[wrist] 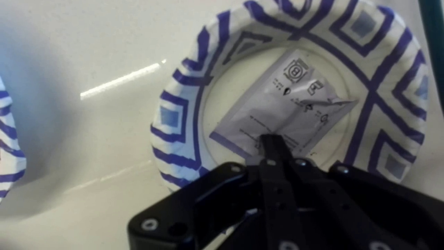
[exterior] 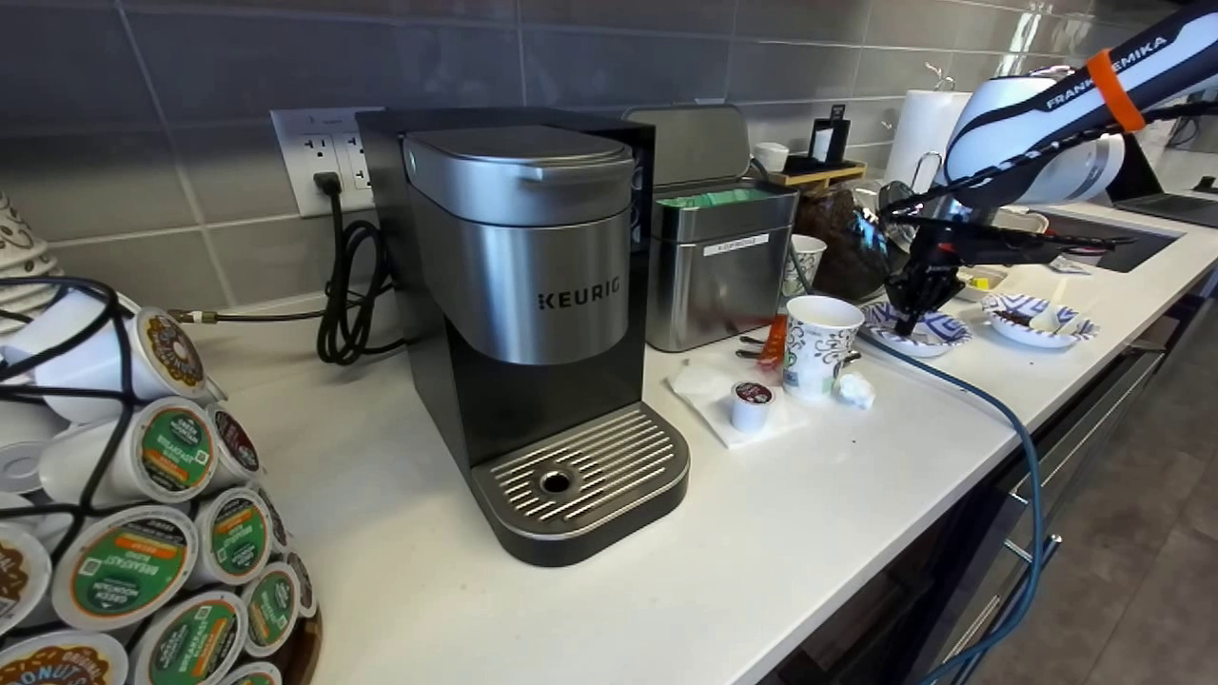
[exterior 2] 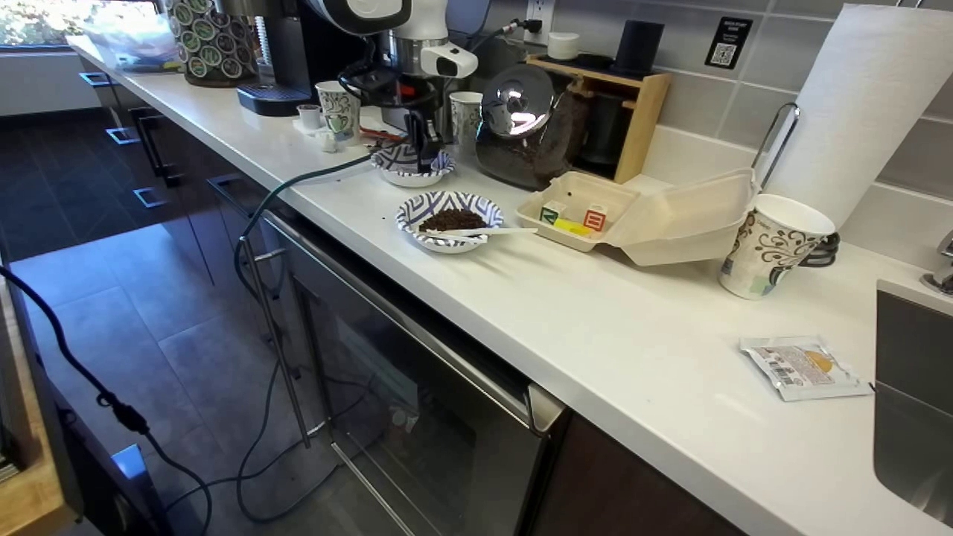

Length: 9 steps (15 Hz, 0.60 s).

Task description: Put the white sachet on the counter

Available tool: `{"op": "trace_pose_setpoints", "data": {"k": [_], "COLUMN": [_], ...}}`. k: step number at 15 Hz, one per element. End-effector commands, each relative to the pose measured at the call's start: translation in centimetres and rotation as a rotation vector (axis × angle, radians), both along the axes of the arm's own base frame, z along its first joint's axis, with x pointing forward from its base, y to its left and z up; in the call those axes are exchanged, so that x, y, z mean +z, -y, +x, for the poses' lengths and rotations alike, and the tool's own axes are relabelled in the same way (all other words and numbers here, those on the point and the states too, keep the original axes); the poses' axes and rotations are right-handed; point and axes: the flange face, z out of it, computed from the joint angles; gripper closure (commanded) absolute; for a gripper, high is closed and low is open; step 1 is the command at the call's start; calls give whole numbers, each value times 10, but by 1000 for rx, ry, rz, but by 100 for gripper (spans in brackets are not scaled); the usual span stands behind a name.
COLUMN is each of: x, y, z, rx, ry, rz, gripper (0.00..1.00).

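Note:
A white sachet [wrist: 256, 107] with dark print and a purple edge band lies in a blue-patterned plate [wrist: 388, 104]. The plate also shows in both exterior views [exterior: 952, 335] [exterior 2: 413, 179]. My gripper [wrist: 272, 140] points down into the plate, as both exterior views show [exterior: 909, 322] [exterior 2: 426, 160]. Its fingers are together at the sachet's middle, and a crease runs into the fingertips, so it looks shut on the sachet. The fingers hide the sachet's lower part. The sachet cannot be made out clearly in the exterior views. The off-white counter [exterior: 400, 599] [exterior 2: 633, 357] [wrist: 104, 45] lies under the plate.
A second patterned bowl [exterior 2: 450, 244] with dark grounds stands beside the plate. Paper cup [exterior: 818, 362], coffee pod [exterior: 752, 409], coffee machine [exterior: 533, 285], steel bin [exterior: 714, 276] and dark jar [exterior 2: 521, 156] are around. A cable [exterior: 999, 404] crosses the counter. Another sachet [exterior 2: 808, 368] lies near the sink.

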Motion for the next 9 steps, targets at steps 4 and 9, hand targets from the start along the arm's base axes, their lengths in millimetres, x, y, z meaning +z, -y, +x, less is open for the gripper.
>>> {"op": "trace_pose_setpoints", "data": {"k": [4, 9], "x": [42, 37], "y": [8, -7], "z": [-15, -20], "rx": [22, 109], "ry": [43, -19], "rz": [2, 20], "gripper": [100, 68]}}
